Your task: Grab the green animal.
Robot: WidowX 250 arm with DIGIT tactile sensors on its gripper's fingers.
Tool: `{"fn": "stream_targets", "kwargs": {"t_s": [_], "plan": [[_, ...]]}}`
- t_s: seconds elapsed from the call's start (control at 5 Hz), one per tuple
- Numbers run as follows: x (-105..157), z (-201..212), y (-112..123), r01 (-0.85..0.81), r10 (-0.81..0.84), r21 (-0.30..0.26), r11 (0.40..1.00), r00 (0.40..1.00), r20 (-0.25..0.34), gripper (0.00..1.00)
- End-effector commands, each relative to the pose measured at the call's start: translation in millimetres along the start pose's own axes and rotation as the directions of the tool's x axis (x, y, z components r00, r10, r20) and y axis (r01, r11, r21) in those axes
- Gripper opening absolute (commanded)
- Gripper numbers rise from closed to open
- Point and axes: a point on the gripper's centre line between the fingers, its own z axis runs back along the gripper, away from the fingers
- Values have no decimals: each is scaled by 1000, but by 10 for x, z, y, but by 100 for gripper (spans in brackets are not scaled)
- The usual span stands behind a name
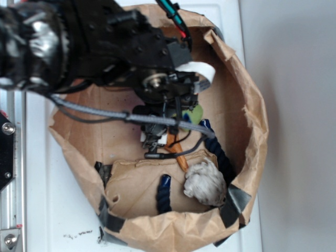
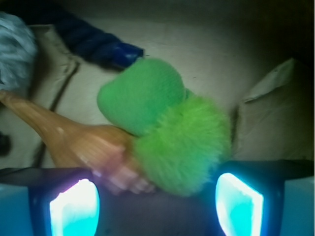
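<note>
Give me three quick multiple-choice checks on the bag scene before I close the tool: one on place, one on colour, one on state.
1. Where does the green animal lie relative to the seashell in the wrist view?
A. Touching it, to its right
B. Far behind it, apart
C. Underneath it, hidden

2. What colour is the rope at the top of the wrist view?
A. Red
B. Dark blue
C. Yellow

3. How does the tool stand?
A. Shut on the paper ball
B. Shut, holding nothing
C. Open, fingers either side of the toy's near end

Answers: 1 A, the fuzzy body presses against the shell's wide end. 2 B, the twisted cord by the paper ball is navy. 3 C, both lit pads sit apart with the toy between and beyond them, ungripped.
</note>
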Motion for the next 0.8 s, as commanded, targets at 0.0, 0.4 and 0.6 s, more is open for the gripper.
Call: {"fn": "stream_targets", "kwargs": {"t_s": [0.0, 0.4, 0.6], "plan": [[447, 5, 106, -75, 74, 23, 997, 997, 24, 100], [458, 236, 271, -118, 119, -39, 992, 993, 24, 100], [444, 392, 348, -128, 132, -81, 988, 991, 40, 100]]}}
